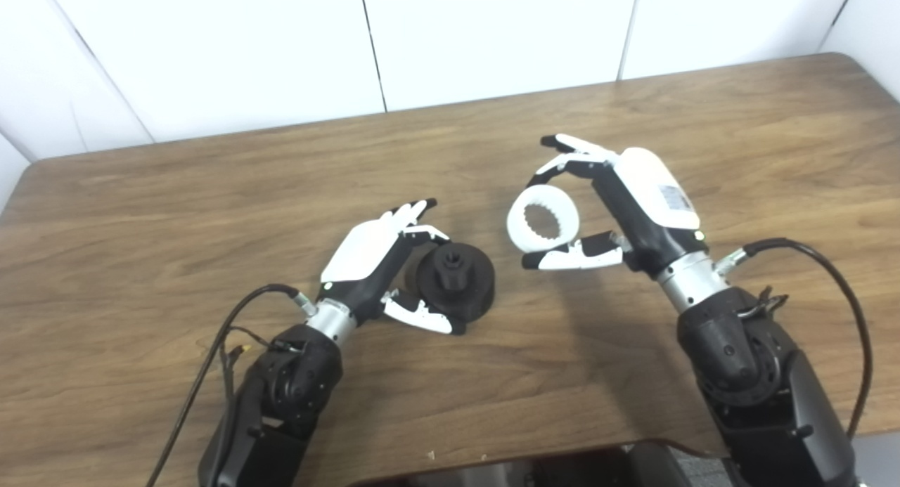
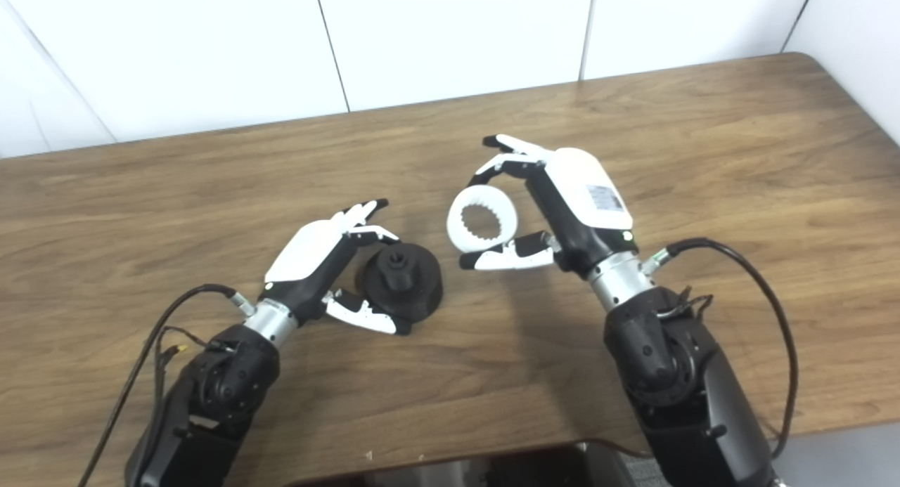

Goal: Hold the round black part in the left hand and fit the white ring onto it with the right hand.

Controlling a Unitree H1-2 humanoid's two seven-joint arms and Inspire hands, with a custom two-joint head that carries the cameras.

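- resting on the wooden table (image 1: 211, 192), the round black part (image 1: 455, 280) sits a little left of centre with its raised hub facing up; its left edge is hidden behind the left hand (image 1: 383, 262).
- whether the black part is lifted off the table or only cupped there is hard to make out; it looks to be lying on the surface.
- the left hand is partly closed around the black part, fingers (image 1: 415, 216) curling over its far side and the thumb (image 1: 422, 317) lying along its near edge.
- the white ring (image 2: 482, 220), toothed on the inside, is up in the air to the right of the black part and apart from it, its opening turned toward the cameras.
- the right hand (image 2: 555, 206) pinches the ring between upper fingers on its top rim and the thumb (image 2: 506, 256) under its lower rim.
- both forearms come up from the bottom edge and are cut off there; the left leans right, the right leans left.
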